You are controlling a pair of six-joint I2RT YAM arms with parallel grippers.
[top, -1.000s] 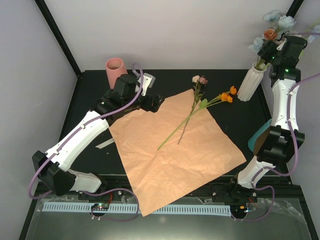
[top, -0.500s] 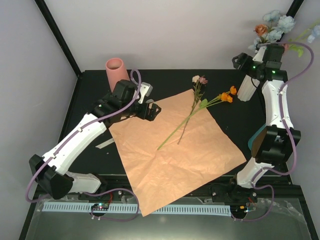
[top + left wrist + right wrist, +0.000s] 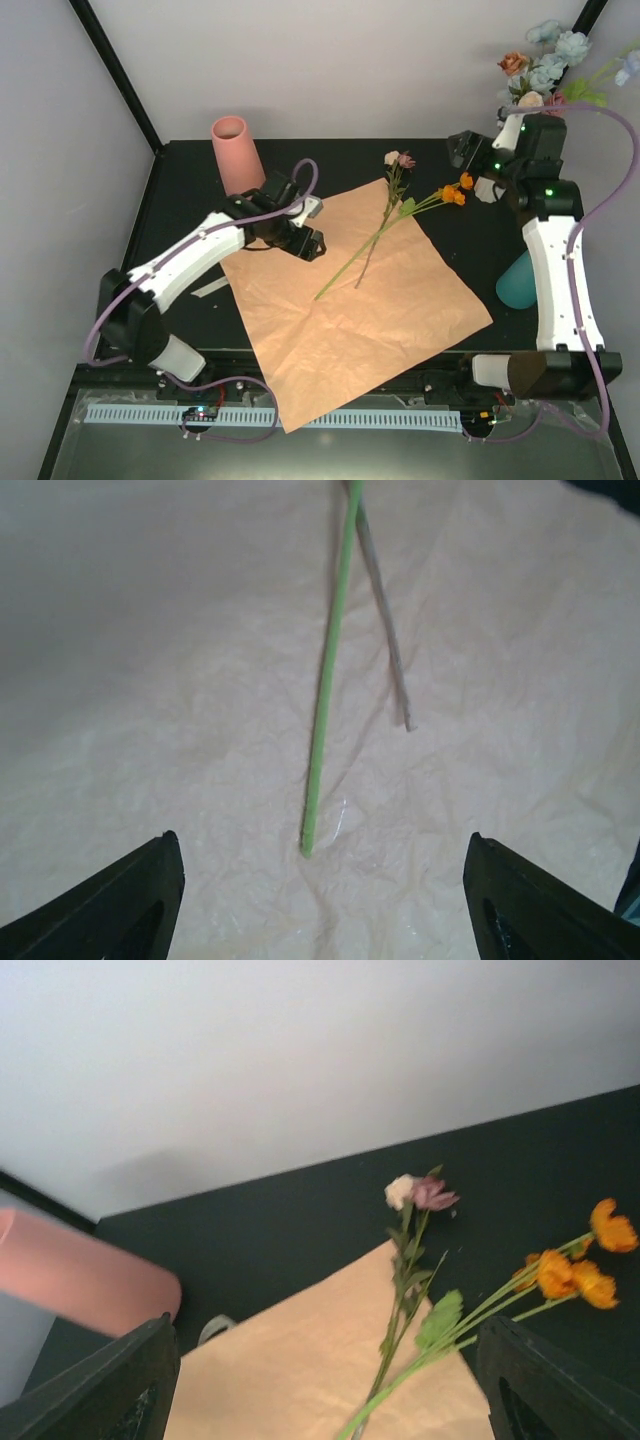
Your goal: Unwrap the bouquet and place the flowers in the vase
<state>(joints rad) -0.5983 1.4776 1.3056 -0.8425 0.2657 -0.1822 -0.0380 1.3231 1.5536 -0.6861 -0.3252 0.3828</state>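
Observation:
The peach paper sheet (image 3: pixel 350 290) of the bouquet lies spread flat on the black table. Two flowers rest across it: an orange-bloomed stem (image 3: pixel 455 192) and a pink-and-cream one (image 3: pixel 400 159). My left gripper (image 3: pixel 305 243) hovers open over the sheet's left part. In the left wrist view the green stem's cut end (image 3: pixel 320 730) lies just ahead of that gripper (image 3: pixel 320 910), nothing between the fingers. The white vase (image 3: pixel 488 188) is mostly hidden behind my right arm; blue and peach blooms (image 3: pixel 545 60) rise above it. My right gripper (image 3: pixel 468 155) is open and empty beside the vase, facing the flowers (image 3: pixel 560 1275).
A pink cylinder vase (image 3: pixel 235 150) stands at the back left, also seen in the right wrist view (image 3: pixel 80 1275). A teal cylinder (image 3: pixel 520 280) sits at the right edge behind the right arm. A slip of white tape (image 3: pixel 208 289) lies left of the sheet.
My left gripper has come down and a little nearer over the sheet, towards the stem ends. My right gripper has moved away from the vase's blooms and turned left; those flowers stay in the vase.

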